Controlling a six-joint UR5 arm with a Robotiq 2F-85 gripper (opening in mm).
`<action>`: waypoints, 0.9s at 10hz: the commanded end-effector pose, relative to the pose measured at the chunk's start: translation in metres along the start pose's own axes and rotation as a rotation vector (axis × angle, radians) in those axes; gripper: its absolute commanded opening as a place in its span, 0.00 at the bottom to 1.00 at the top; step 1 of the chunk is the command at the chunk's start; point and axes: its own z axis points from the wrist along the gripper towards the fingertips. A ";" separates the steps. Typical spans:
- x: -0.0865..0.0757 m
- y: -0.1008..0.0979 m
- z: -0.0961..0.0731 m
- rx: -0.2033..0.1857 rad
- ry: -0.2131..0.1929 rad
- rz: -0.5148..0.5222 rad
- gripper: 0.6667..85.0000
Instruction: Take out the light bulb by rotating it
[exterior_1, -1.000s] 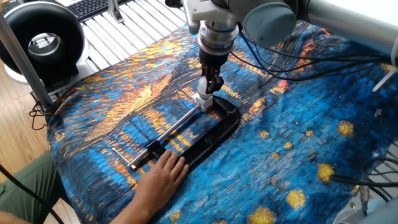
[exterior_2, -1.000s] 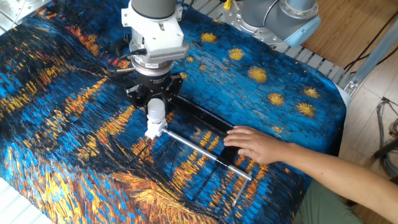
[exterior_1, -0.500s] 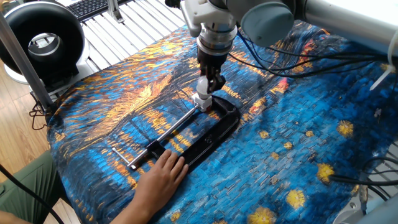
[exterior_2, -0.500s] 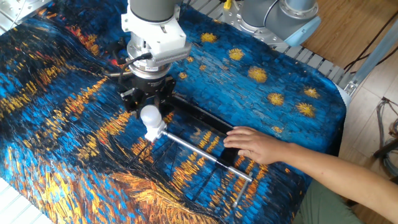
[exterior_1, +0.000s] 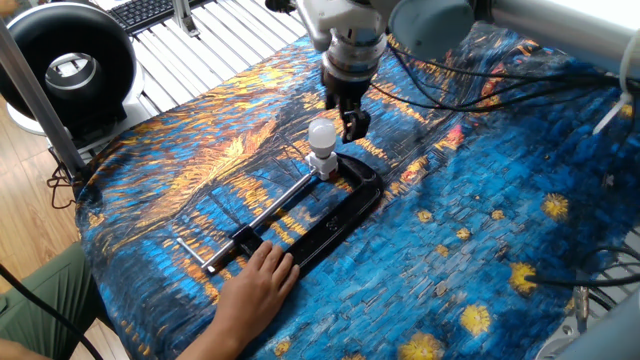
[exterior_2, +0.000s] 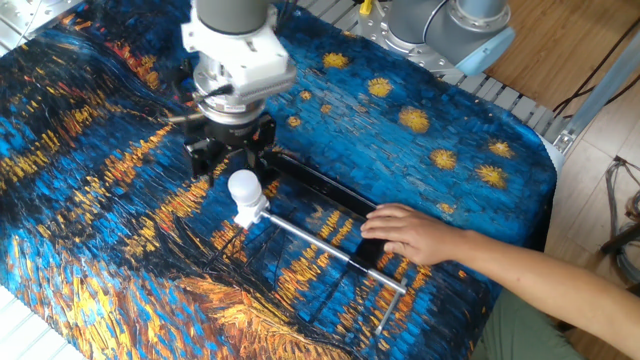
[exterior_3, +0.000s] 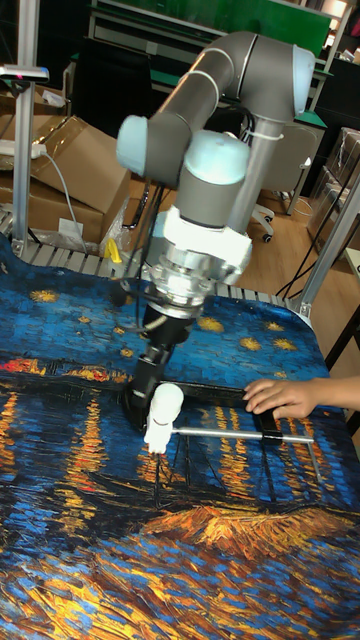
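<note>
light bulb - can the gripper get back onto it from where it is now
Probably yes. The light bulb stands exposed with nothing over it, the gripper hangs open just beside it, and the person's hand rests farther along the clamp.

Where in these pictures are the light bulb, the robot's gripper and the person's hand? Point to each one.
light bulb (exterior_2: 243, 184), the other fixed view, on the frosted globe.
gripper (exterior_2: 229, 158), the other fixed view, midway between its fingertips, just behind the bulb.
person's hand (exterior_2: 408, 234), the other fixed view, on the back of the hand.

Wood floor (exterior_1: 20, 180) at left edge, cardboard boxes (exterior_3: 70, 165) upper left in the tall view, green wall (exterior_3: 240, 15) along the top.
</note>
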 end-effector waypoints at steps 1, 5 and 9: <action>0.014 0.018 -0.011 -0.127 -0.004 0.333 0.83; 0.001 0.023 -0.016 -0.151 -0.025 0.574 0.79; -0.012 0.024 -0.032 -0.129 0.014 0.744 0.75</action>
